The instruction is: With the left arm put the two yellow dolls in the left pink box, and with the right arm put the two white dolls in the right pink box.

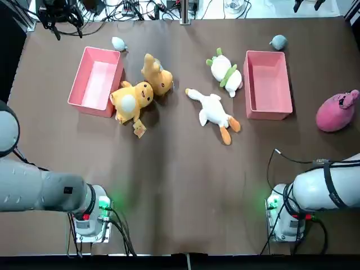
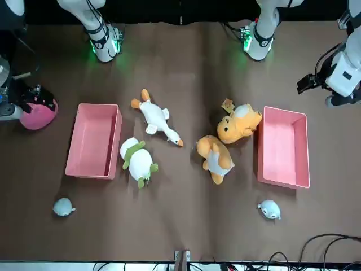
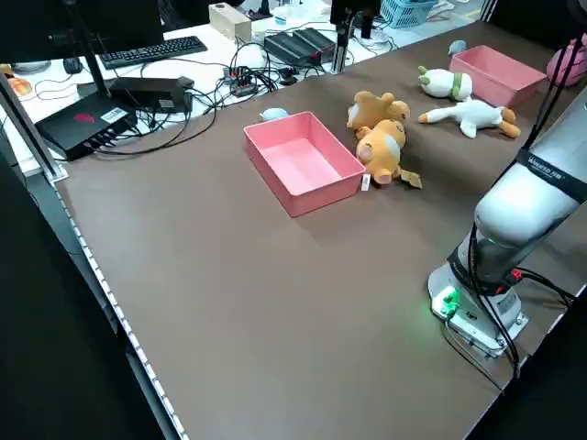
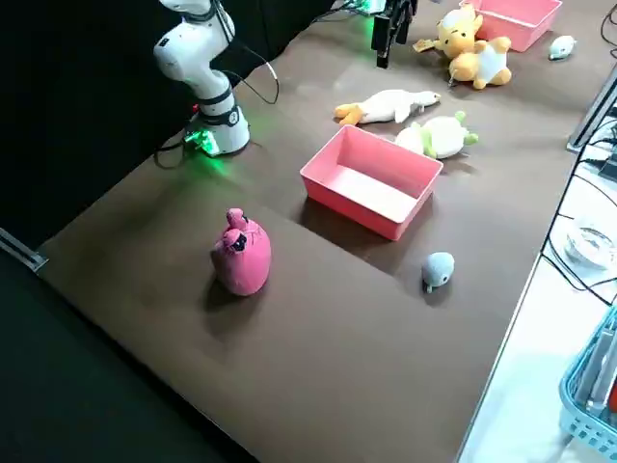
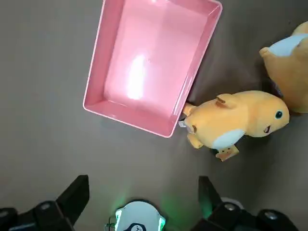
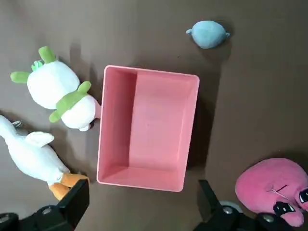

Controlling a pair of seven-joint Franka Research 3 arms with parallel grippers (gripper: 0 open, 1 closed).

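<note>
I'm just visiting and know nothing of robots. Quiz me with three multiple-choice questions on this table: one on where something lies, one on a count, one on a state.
1. Where does the pink round doll lie?
A. Inside the left pink box
B. On the table, outside the right pink box, on its side away from the white dolls
C. Between the two yellow dolls

2. How many small grey-blue toys are on the table?
A. None
B. Two
C. Five

3. What is in the left pink box?
A. Nothing
B. Both yellow dolls
C. The white goose

Answers: 1 B, the pink doll sits apart past that box. 2 B, one near the left box, one near the right. 3 A, its floor is bare.
</note>
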